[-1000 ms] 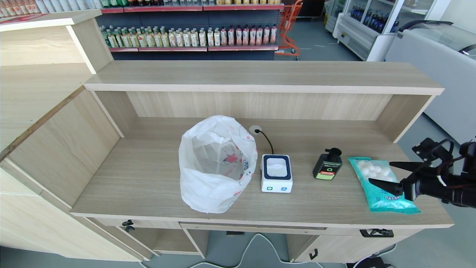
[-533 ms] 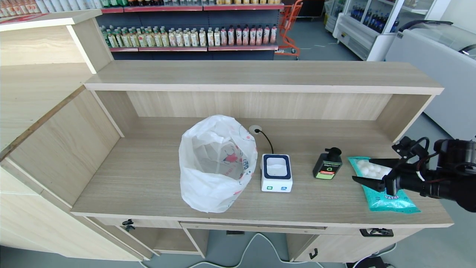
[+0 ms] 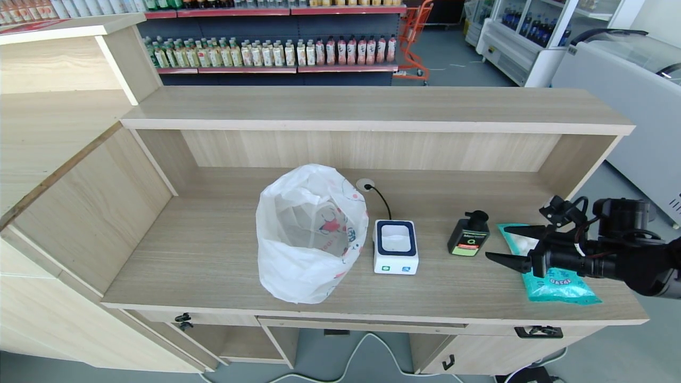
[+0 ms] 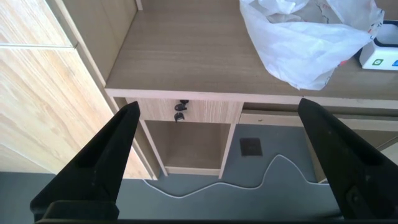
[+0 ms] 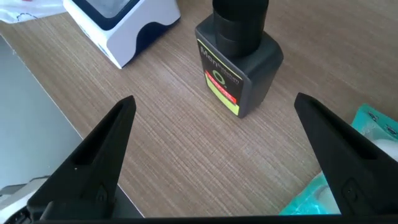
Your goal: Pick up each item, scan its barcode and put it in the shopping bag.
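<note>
We move our right gripper [image 3: 497, 243], fingers spread wide, at frame right, facing the black square pump bottle [image 3: 468, 235] right of centre; we judge it's lining up a grab. Left gripper [image 4: 217, 106], fingers apart, hangs clear of the wooden counter [image 4: 186, 62].

Both my right gripper [image 3: 497, 242] and my left gripper [image 4: 217, 104] are black. The long wooden counter [image 3: 213, 250] is pale beige with fine grey-brown grain. The thin plastic shopping bag [image 3: 308, 255] is milky white with a red and dark cartoon print. The boxy barcode scanner [image 3: 395, 250] is white, with navy framing a pale window and green and blue squares in front. The squat black pump bottle [image 3: 468, 236] has a label with a green ring, a red band and a yellow-green strip. The flat teal packet [image 3: 558, 282] shows white balls through a clear patch.
</note>
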`<state>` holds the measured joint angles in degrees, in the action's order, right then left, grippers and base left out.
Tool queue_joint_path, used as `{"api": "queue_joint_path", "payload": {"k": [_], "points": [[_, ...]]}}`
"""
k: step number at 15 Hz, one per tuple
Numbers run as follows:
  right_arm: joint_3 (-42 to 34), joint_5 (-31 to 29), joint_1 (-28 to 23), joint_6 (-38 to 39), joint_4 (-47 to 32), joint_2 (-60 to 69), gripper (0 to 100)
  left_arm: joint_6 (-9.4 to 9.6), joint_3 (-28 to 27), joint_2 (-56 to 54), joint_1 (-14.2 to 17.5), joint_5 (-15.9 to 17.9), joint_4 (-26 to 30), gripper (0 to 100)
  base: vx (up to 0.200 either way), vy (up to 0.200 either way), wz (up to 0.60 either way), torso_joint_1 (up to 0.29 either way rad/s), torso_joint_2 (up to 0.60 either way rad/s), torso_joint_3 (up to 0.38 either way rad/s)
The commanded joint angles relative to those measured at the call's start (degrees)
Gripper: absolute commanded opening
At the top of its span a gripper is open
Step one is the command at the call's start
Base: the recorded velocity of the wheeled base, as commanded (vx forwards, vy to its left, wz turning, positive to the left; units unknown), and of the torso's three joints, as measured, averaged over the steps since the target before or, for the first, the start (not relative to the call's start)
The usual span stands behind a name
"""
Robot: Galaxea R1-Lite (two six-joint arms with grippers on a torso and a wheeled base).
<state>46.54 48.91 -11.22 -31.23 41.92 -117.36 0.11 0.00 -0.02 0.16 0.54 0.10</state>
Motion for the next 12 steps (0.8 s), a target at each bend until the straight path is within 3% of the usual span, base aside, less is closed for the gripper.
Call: {"api": "queue_joint_path", "payload": {"k": [1,12], "points": [[0.9,0.0,0.1,-0.1,0.1,-1.3,100,0.07,0.0,0.0,0.0,0.0,0.0,100,0.000,0.000,0.00,0.000,0.00,0.000],[8.8,4.9,0.6,0.0,-0.2,-8.1,100,-0.02,0.0,0.0,0.0,0.0,0.0,100,0.000,0.000,0.00,0.000,0.00,0.000]]}}
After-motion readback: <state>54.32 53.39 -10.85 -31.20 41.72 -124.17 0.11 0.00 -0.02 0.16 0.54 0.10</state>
